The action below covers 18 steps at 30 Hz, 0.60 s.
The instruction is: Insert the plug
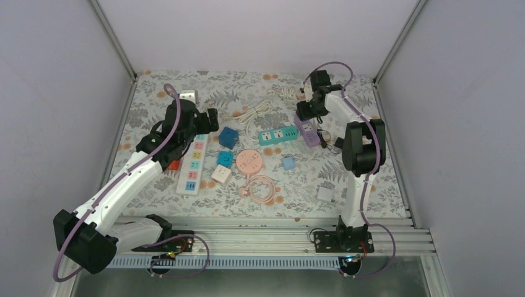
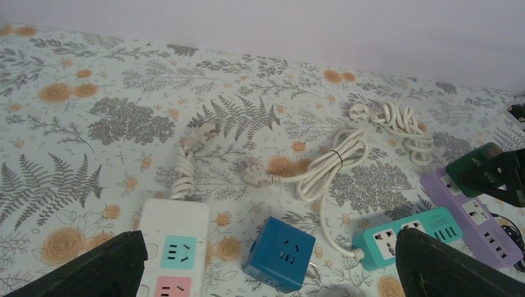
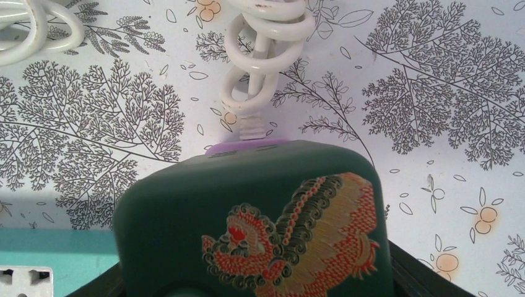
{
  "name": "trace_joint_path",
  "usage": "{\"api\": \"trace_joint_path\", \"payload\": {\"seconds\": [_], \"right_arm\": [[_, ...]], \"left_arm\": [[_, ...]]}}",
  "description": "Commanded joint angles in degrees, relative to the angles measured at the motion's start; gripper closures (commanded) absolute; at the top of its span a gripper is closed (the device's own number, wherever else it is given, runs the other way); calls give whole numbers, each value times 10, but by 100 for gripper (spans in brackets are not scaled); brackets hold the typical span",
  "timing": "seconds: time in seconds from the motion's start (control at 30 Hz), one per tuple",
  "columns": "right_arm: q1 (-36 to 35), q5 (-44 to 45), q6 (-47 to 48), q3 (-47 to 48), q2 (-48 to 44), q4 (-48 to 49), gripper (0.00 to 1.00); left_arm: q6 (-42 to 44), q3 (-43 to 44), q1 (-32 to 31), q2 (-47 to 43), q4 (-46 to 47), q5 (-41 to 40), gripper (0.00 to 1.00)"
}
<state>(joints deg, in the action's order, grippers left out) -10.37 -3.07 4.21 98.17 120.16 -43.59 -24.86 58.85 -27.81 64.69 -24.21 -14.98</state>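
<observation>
At one o'clock on the mat (image 1: 384, 179), your right arm: it was extended far from its base, elbow raised and wrist bent down, with the right gripper (image 1: 304, 112) pointing at the table.
Right gripper: its jaws stood partway apart, clamped on the dark green plug (image 3: 260, 216) with a finger at each side.
Dark green plug: it was held just over the cord end of the purple power strip (image 3: 244, 147); you could not tell whether the two touched.
Your left arm: it was stretched toward eleven o'clock, with the left gripper (image 1: 209, 124) hovering above the white power strip (image 1: 192, 164).
Left gripper: its jaws were wide, with nothing between them.
Right wrist view alone: it showed a dragon design on the plug's face, the coiled white cord (image 3: 260, 49) at twelve o'clock of it, and a teal power strip (image 3: 49, 253) at eight o'clock.
Left wrist view alone: it showed the plug side-on at three o'clock, pinched by black fingers (image 2: 511, 179), and a blue cube socket (image 2: 280, 253) at six o'clock beside the white power strip.
Top view alone: it showed both arms whole, but the plug was hidden beneath the right gripper.
</observation>
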Motion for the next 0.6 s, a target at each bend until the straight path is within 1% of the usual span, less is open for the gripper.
{"api": "trace_joint_path", "payload": {"seconds": [0.0,0.2,0.4,0.5,0.57], "right_arm": [[3,22,-18,-16,-15,4,62],[6,16,-26,-22,-13,-3,58],[12,33,-42,-58,-17,-3,57],[12,55,-58,-52,-18,-20,58],[12,53,-65,-49,-18,-25,58]], "left_arm": [[-3,9,1,1,0,-10,0],[-3,8,1,3,1,-9,0],[-2,7,1,3,0,-10,0],[0,7,1,5,0,-10,0],[1,8,1,6,0,-12,0]]}}
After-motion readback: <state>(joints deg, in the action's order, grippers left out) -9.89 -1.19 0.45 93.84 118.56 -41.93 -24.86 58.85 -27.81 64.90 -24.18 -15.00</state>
